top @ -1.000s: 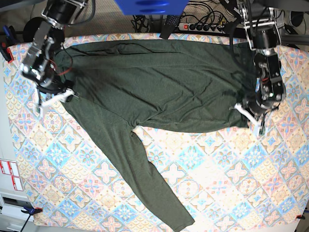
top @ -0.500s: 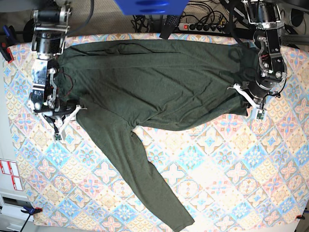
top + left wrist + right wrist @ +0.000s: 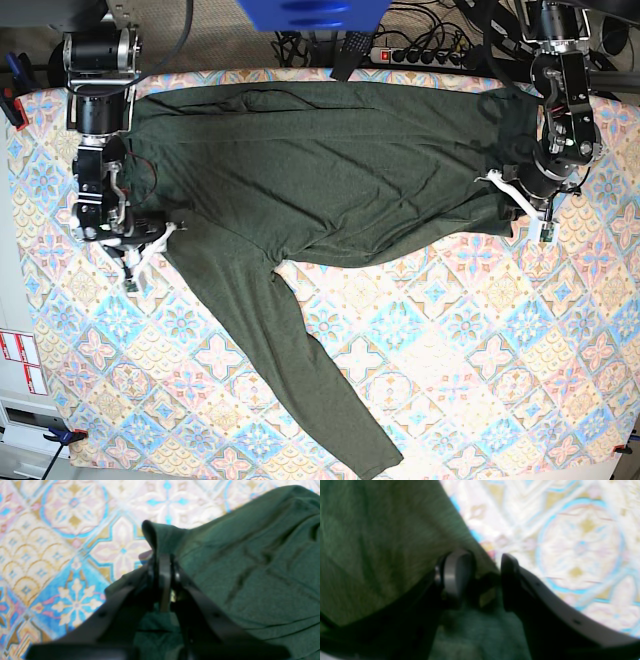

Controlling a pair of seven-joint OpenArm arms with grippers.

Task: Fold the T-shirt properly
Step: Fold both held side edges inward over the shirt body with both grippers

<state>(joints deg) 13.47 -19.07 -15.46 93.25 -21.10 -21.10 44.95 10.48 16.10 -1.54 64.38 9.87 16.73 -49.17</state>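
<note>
- The T-shirt (image 3: 330,170) lies spread flat across the far half of the tabletop (image 3: 470,340), its long axis running side to side, with 1 long sleeve trailing diagonally toward the near edge.
- The left end effector (image 3: 162,562) sits at the shirt's edge on the base view's right; its jaws are pressed together on a raised peak of the green fabric, so it has a pinch of the hem.
- The right end effector (image 3: 482,577) sits at the opposite side, by the shoulder where the long sleeve starts. Its jaws stand slightly apart with the fabric edge lying between them; whether they actually grip the cloth I cannot tell.
- The body of the shirt lies between the 2 end effectors, so each arm has the garment inward of it; the trailing sleeve is nearer the right arm.
- Judging from this, the next move likely depends on both holds carrying the cloth together across that long axis.
- The shirt is a soft heathered knit, dark olive, showing shallow creases and draping limply.
- The tabletop is covered in a flat patterned cloth of blue, pink and tan tiles.
</note>
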